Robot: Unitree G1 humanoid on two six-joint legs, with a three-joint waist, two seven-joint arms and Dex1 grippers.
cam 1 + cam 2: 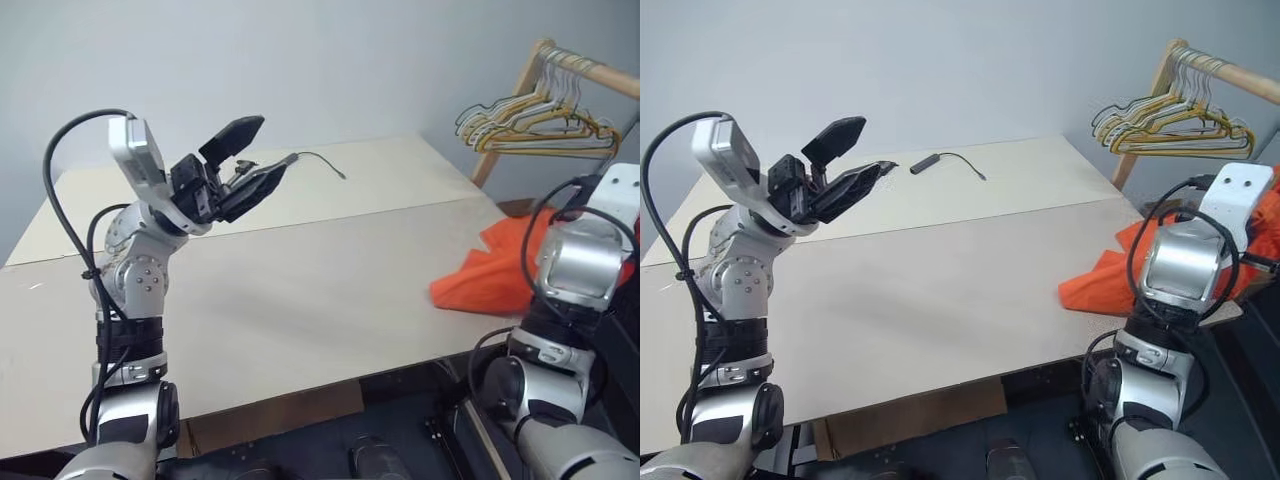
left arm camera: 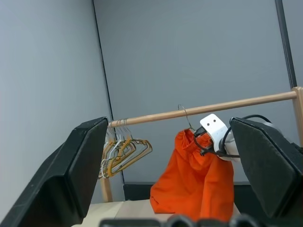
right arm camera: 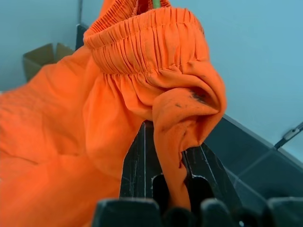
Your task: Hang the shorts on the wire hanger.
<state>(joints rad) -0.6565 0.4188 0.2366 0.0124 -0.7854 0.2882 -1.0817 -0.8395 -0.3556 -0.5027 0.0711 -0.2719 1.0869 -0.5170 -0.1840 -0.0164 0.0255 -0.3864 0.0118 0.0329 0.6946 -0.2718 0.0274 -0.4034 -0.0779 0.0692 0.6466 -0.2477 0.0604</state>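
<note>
Right gripper [image 3: 163, 208] clamped on shorts' [image 3: 94, 123] waistband; left gripper [image 1: 252, 150] spread, empty. Keep hold; steady fabric just above on hanger [image 2: 183, 113] before letting go.

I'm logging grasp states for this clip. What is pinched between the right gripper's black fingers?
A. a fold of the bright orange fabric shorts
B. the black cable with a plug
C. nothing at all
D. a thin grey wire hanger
A: in the right wrist view, a fold of the bright orange fabric shorts runs down between the right gripper's shut black fingers.
</note>
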